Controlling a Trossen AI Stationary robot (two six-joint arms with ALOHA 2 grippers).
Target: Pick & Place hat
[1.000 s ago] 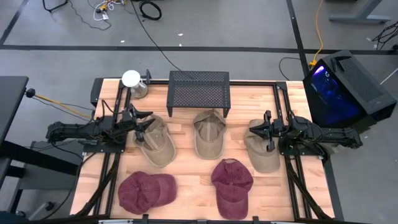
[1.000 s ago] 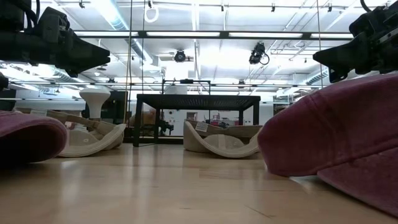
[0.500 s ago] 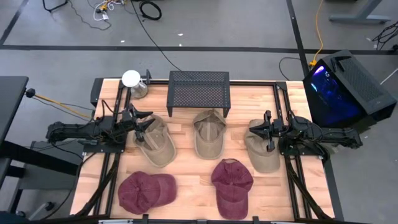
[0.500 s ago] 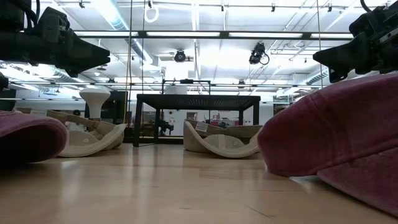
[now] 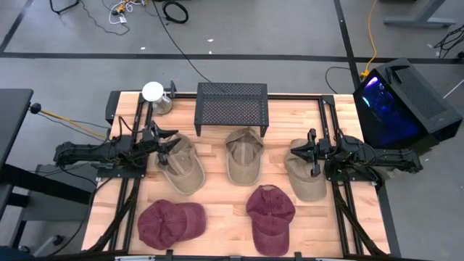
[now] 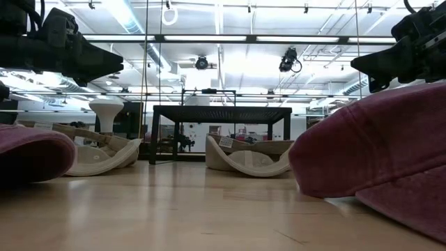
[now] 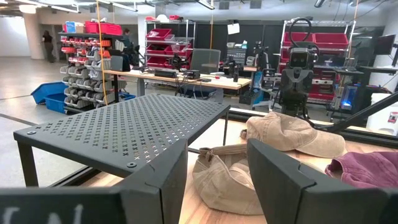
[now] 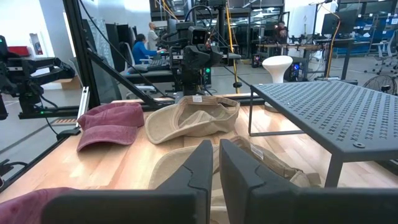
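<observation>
across the wooden desk (image 5: pixel 225 199) i count five hats: three tan ones in a row in front of the black mesh stand (image 5: pixel 232 105), and two maroon ones nearer the front edge. the left tan hat (image 5: pixel 183 165) lies tilted, its long axis running from the stand side toward the front. the middle tan hat (image 5: pixel 243 155) lies crown-down, long axis straight front to back. the right tan hat (image 5: pixel 307 174) runs the same way. the left maroon hat (image 5: pixel 171 222) lies crosswise; the right maroon hat (image 5: pixel 270 216) lies lengthwise.

my left end effector (image 5: pixel 166 144) hovers at the left tan hat's edge, fingers (image 7: pixel 273 180) partly open and holding nothing. my right end effector (image 5: pixel 304 154) sits over the right tan hat, fingers (image 8: pixel 199 167) nearly together with a thin gap, gripping nothing i can see.

from table height the maroon hats block much of the desk. nothing has shifted since a second ago.
</observation>
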